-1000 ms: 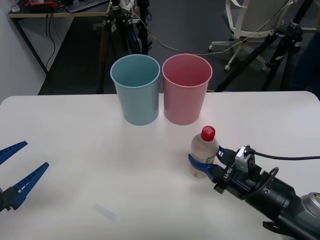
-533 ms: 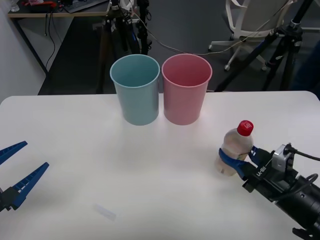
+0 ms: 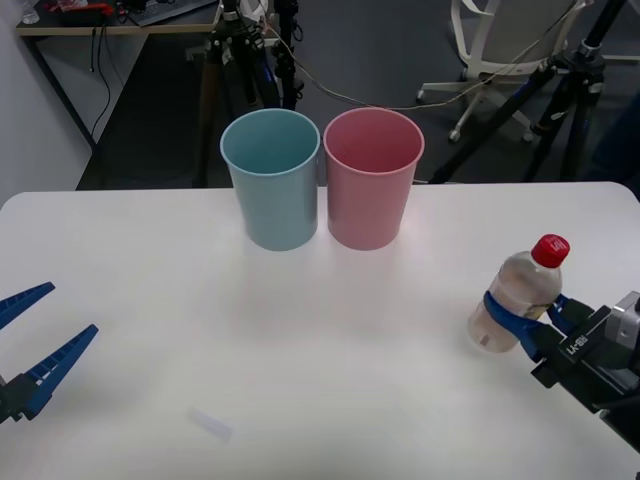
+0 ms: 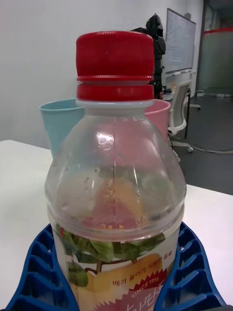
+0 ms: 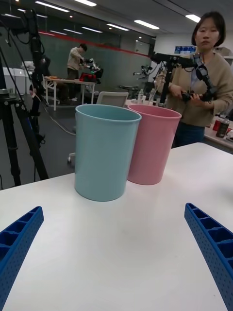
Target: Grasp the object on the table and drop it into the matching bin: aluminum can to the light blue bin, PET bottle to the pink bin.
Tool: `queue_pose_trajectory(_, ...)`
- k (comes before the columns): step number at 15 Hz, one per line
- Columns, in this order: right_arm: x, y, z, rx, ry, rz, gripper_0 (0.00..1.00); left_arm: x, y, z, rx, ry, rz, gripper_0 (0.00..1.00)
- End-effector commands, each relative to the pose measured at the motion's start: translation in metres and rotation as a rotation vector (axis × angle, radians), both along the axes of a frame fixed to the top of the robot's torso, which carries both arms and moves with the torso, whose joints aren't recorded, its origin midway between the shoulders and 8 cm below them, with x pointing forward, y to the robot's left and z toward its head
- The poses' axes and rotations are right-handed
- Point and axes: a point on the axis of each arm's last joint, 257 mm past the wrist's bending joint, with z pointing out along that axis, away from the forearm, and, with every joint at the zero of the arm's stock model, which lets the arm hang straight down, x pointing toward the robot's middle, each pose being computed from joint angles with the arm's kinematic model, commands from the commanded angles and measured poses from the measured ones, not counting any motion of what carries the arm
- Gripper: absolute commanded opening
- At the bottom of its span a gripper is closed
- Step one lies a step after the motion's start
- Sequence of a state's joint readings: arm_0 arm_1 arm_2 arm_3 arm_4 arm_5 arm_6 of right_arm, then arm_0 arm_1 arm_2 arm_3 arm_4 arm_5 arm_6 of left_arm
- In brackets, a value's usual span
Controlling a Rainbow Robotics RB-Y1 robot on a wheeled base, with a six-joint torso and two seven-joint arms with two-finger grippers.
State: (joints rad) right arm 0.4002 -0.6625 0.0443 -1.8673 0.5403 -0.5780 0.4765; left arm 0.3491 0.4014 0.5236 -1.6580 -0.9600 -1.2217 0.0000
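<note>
PET bottle [image 3: 520,295], red cap, pale label with a fruit-and-leaf picture, small Korean text and "SINCE 1996" partly readable in the right wrist view [image 4: 115,194]. Right claw [image 3: 522,330] pinches it around the lower body, blue fingers [image 4: 187,272] on both sides; bottle tilts slightly, well to the right of the pink bin [image 3: 371,178] and nearer the robot, over the table [image 3: 300,340]. Right arm reaches in from the lower right. Light blue bin [image 3: 273,179] stands touching or just beside the pink bin, on its left. Left claw [image 3: 35,335] spread wide, far left of the pink bin, high over the table.
</note>
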Motion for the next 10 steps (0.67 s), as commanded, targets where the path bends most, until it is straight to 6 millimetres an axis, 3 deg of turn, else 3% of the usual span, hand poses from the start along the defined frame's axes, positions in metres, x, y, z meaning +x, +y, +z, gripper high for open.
queue_pose_trajectory(1, -0.001, -0.004, 0.031, 0.021, 0.005, -0.015, 0.00, 0.000, 0.000, 0.000, 0.000, 0.000, 0.000, 1.00)
queue_pose_trajectory(10, 0.033, 0.004, 0.155, 0.007, -0.024, 0.019, 0.00, 0.000, 0.000, 0.000, 0.000, 0.000, 0.000, 1.00)
